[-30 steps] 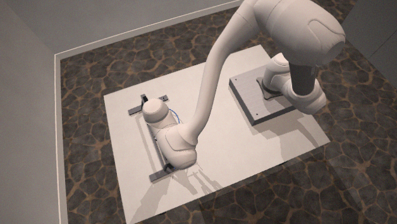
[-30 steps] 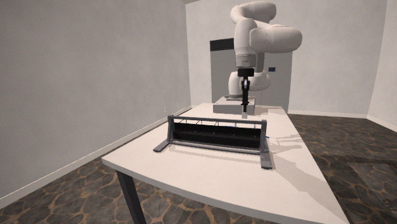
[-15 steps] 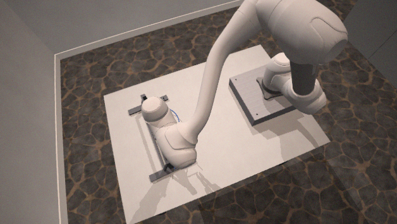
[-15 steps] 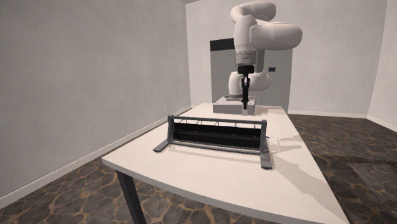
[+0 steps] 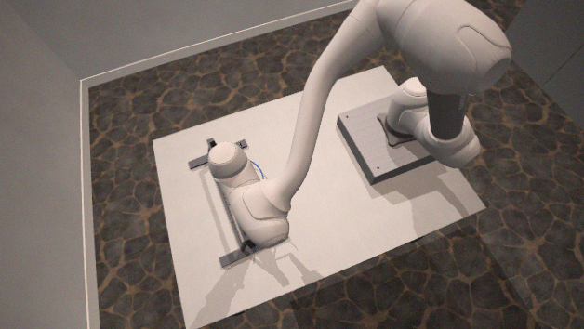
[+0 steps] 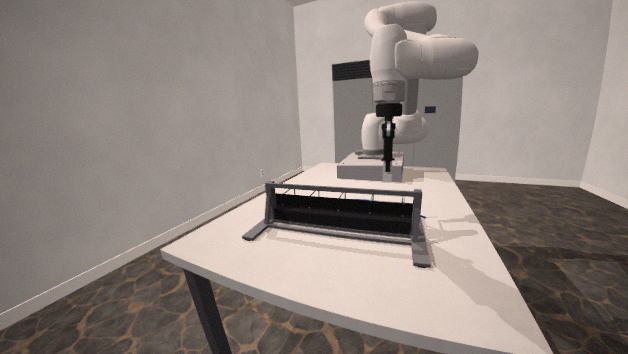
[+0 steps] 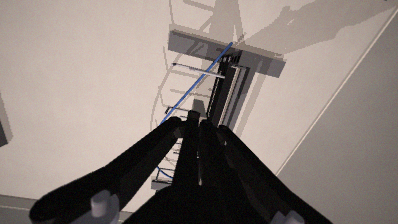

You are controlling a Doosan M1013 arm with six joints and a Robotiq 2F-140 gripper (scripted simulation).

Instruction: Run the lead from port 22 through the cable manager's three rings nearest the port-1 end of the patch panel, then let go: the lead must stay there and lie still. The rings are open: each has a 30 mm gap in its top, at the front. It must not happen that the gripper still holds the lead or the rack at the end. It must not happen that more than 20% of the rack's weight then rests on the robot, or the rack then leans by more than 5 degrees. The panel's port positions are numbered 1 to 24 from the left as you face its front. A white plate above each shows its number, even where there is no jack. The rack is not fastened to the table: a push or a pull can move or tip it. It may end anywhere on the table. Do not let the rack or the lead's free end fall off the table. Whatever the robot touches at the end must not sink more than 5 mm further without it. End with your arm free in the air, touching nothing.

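Note:
The dark rack (image 5: 232,258) (image 6: 345,190) (image 7: 226,51) with the patch panel stands on the white table (image 5: 353,223) (image 6: 320,280). The blue lead (image 5: 258,169) (image 7: 200,80) runs from the panel's far end slantwise over the thin wire rings (image 7: 196,71) towards my fingers. It passes just left of my fingertips and below them, then goes out of sight behind the left finger. My gripper (image 6: 387,169) (image 7: 196,107) points straight down above the rack, with its fingers closed together. I see nothing between them. In the top view the wrist hides the gripper.
The robot's grey base plinth (image 5: 372,149) (image 6: 367,172) stands at the table's far end. The table's edge (image 7: 325,105) runs close behind the rack in the wrist view. The rack's flat feet (image 5: 200,161) (image 6: 254,231) stick out at both ends.

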